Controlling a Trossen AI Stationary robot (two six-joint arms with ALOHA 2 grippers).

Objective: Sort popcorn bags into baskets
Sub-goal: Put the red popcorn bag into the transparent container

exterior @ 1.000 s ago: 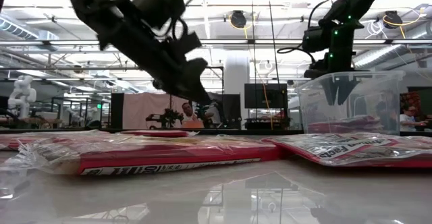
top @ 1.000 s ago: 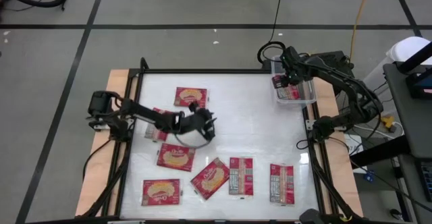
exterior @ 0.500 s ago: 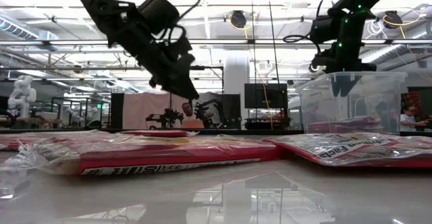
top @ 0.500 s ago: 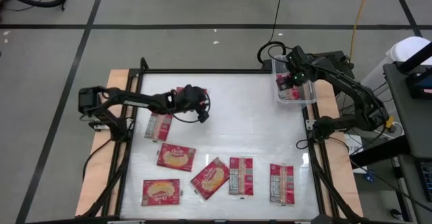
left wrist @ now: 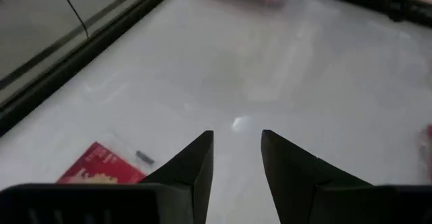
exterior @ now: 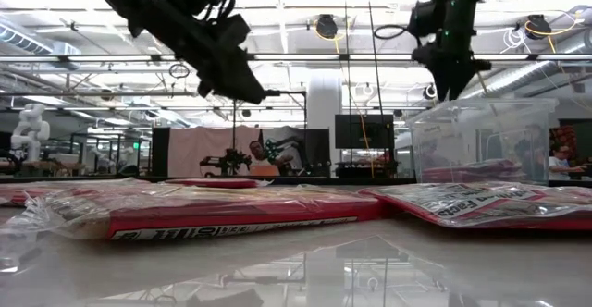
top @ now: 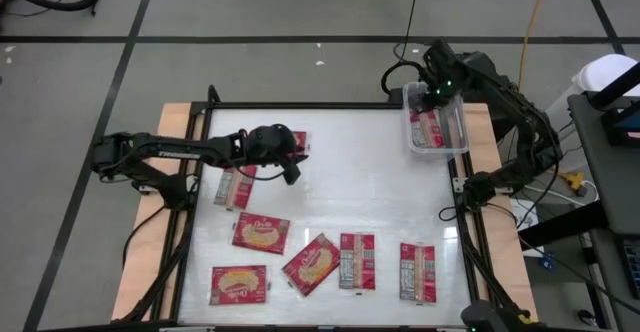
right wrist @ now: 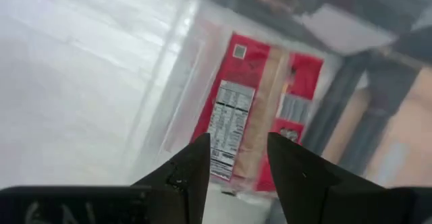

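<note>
We are seeing popcorn bags lying flat across the white worktop [top: 350,172]: one bag [top: 298,140] at the far side partly under the left gripper [top: 291,168], another bag [top: 236,187] near the left edge, and five more along the near side, namely a picture-side bag [top: 261,233], a second bag [top: 239,283], a tilted bag [top: 311,263], and two label-side bags [top: 357,260] and [top: 417,271]. A clear basket [top: 459,122] is sitting at the far right corner, holding a red packet [right wrist: 260,116] lying label side up. The right gripper [right wrist: 237,158] is hovering just above the basket's far end, its fingers [right wrist: 192,170] standing apart and gripping nothing. The left gripper's fingers [left wrist: 196,170] are also standing apart and empty, pointing over bare worktop with a bag corner [left wrist: 101,164] just beside them.
</note>
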